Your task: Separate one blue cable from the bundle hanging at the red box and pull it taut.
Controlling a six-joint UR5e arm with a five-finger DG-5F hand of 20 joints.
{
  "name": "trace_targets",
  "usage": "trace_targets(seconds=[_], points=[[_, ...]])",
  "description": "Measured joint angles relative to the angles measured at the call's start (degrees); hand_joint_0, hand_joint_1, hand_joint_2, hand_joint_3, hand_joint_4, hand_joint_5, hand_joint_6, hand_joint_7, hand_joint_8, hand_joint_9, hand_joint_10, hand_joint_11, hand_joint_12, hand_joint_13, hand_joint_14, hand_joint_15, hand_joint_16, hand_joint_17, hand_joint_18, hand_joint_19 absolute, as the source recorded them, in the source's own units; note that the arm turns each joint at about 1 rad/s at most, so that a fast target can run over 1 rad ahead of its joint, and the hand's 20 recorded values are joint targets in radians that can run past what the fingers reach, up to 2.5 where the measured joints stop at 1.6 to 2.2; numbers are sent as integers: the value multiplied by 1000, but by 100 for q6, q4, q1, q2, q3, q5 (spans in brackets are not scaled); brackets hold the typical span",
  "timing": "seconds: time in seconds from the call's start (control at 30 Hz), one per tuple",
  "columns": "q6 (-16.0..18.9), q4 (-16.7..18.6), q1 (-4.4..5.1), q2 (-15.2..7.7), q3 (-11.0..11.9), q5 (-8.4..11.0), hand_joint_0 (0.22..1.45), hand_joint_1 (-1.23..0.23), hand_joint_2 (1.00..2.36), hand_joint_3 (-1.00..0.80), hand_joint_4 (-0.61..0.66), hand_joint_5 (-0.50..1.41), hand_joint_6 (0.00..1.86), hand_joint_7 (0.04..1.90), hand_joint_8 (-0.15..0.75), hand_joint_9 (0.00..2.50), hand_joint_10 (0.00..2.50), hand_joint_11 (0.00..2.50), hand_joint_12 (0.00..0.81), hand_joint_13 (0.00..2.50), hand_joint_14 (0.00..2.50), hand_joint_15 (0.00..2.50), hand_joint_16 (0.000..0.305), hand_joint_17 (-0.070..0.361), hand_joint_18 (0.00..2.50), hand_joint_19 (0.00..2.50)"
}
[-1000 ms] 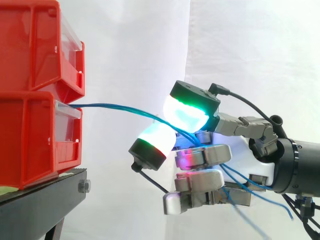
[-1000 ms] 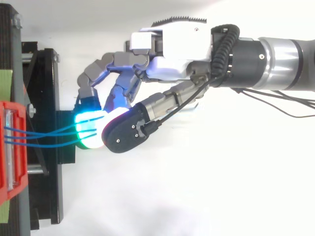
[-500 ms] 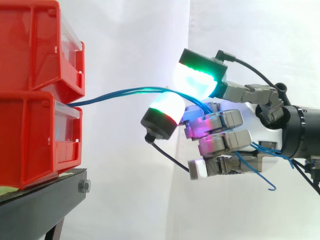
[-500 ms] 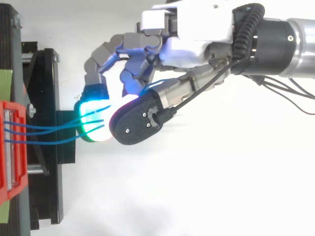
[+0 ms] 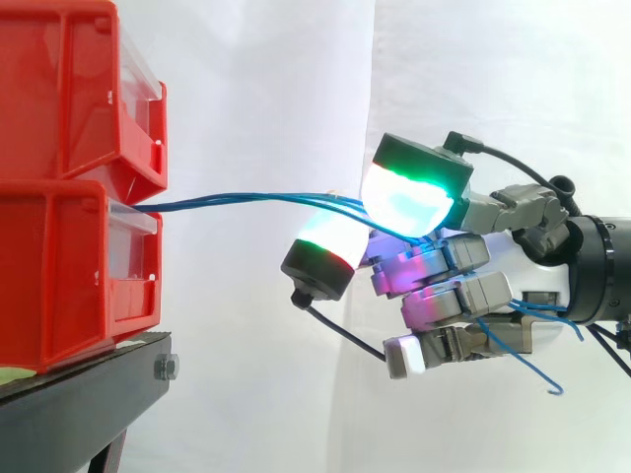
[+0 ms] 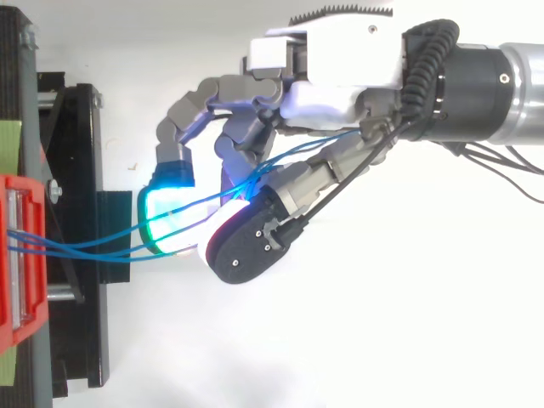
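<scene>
Blue cables (image 5: 246,200) run from stacked red bins (image 5: 59,266) on a black stand (image 5: 79,394) to the hand (image 6: 340,76), pinched in its curled fingers, white curtain (image 5: 266,79) behind

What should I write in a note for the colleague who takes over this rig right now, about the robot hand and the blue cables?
Robot hand: shut on the thin blue cables, pinched between its glowing pads.
Cables: they run from the front of the lower red plastic bin on the black stand across to the robot hand, nearly straight with a slight bow. Their loose ends hang behind the fingers.
Done: the bundle is gripped, away from the bin.
Left: several strands pass through the pinch together, so none is separated yet. Single one out, then pull it taut.
</scene>
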Motion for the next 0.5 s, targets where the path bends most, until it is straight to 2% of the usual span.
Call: trace_targets(seconds=[0.1,0.2,0.33,0.4,0.5], points=[[189,16,17,-10,-1,164,655,-789,1000,-500,188,-212,856,962,299,905,1058,1486,349,1185,447,1738,42,95,953,677],[293,32,33,-12,-2,266,597,-711,1000,-500,190,-206,838,962,304,932,993,1527,352,1183,464,1714,44,98,953,704],[315,47,54,-11,0,325,589,-630,1000,-500,184,-197,826,980,300,961,891,1510,357,1189,446,1697,44,99,952,705],[313,76,65,-10,-1,338,634,-602,1000,-500,174,-191,826,999,292,984,805,1562,350,1195,417,1706,44,98,952,716],[303,106,76,-10,-2,348,651,-629,1008,-423,151,-190,837,1031,300,1001,767,1588,354,1198,407,1716,44,100,957,717]])
